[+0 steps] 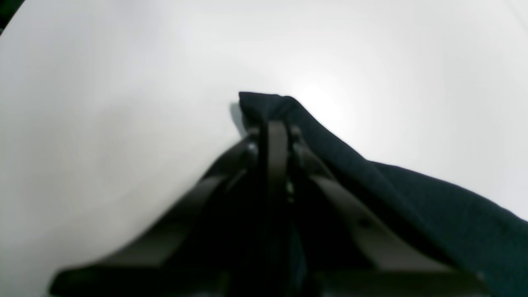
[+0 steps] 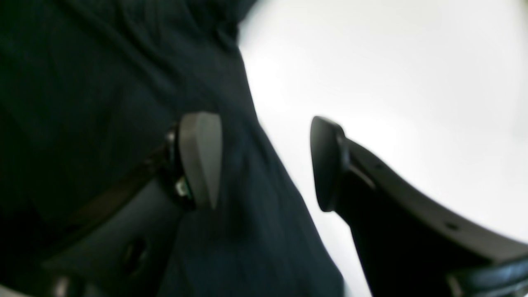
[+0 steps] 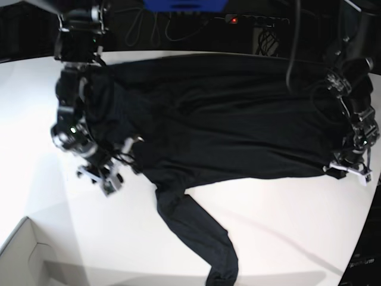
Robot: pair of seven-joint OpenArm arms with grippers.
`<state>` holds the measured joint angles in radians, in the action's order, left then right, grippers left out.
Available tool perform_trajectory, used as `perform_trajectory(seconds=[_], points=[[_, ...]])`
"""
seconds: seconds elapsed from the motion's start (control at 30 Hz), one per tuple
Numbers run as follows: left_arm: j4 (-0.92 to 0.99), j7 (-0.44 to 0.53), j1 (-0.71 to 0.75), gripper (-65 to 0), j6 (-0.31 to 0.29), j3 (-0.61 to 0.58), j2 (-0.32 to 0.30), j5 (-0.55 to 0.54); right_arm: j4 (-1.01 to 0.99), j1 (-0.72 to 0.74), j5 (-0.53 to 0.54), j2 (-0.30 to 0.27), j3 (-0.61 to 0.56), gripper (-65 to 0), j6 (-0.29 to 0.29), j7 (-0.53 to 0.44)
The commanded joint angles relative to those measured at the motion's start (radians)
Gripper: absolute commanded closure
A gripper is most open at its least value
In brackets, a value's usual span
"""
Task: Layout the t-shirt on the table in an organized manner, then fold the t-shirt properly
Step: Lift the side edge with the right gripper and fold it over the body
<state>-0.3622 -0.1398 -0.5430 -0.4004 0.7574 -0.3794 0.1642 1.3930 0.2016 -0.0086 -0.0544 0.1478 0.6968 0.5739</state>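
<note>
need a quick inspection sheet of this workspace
surface: white table, bare around the cloth
job's things: black t-shirt spread across the far half, one sleeve trailing toward the near edge
clutter: white box corner at near edge
grippers: left gripper shut on a t-shirt corner; right gripper open, above the shirt's edge
cables: dark cables hanging behind the table
surroundings: dark backdrop, blue object at top

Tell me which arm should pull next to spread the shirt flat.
Left, probably. The left gripper is shut on a corner of the shirt, ready to tug outward over the table. The right gripper stands open, above the shirt's edge, no fabric between its fingers yet.
</note>
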Motion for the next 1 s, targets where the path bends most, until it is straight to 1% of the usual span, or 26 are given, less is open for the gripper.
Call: perform_trajectory(seconds=[0.0, 0.13, 0.27, 0.4, 0.5, 0.57, 0.63, 0.73, 0.77, 0.83, 0.97], points=[[-0.001, -0.047, -0.002, 0.0, -0.002, -0.002, -0.007, 0.016, -0.020, 0.045, 0.009, -0.002, 0.000, -34.8, 0.001, -0.016], [-0.001, -0.047, 0.001, 0.0, -0.002, -0.002, -0.007, 0.018, -0.188, 0.141, 0.009, 0.024, 0.000, -34.9, 0.001, -0.021], [-0.002, -0.047, 0.019, 0.0, -0.002, -0.002, -0.007, 0.015, -0.310, 0.197, 0.009, 0.028, 0.003, -34.8, 0.001, -0.024], [-0.004, -0.047, 0.021, 0.0, -0.002, -0.003, -0.007, 0.016, -0.381, 0.207, 0.009, 0.026, 0.003, -34.7, 0.001, -0.082], [-0.004, -0.047, 0.021, 0.0, -0.002, -0.003, -0.010, 0.016, -0.449, 0.206, 0.009, 0.018, 0.003, -33.3, 0.001, -0.117], [-0.005, -0.047, 0.021, 0.0, -0.002, -0.003, -0.010, 0.016, -0.472, 0.206, 0.009, 0.004, 0.003, -29.1, 0.001, -0.130], [-0.010, -0.047, 0.021, 0.0, -0.002, -0.003, -0.011, 0.016, -0.470, 0.192, 0.009, -0.009, 0.003, -21.5, 0.001, -0.131], [-0.024, -0.047, 0.021, 0.0, -0.009, 0.003, -0.011, 0.013, -0.410, 0.169, 0.011, -0.011, 0.003, -4.1, 0.001, -0.130], [-0.047, -0.048, 0.021, 0.0, -0.010, 0.004, -0.011, 0.011, -0.380, 0.158, 0.011, -0.011, 0.003, 0.0, 0.001, -0.124], [-0.125, -0.056, 0.031, 0.0, -0.010, 0.004, -0.003, -0.015, -0.298, 0.124, 0.011, -0.011, 0.003, 0.0, 0.001, -0.122], [-0.289, -0.057, 0.110, 0.0, -0.010, 0.001, 0.018, -0.134, -0.129, 0.042, 0.011, -0.005, -0.001, 0.0, 0.001, -0.122]])
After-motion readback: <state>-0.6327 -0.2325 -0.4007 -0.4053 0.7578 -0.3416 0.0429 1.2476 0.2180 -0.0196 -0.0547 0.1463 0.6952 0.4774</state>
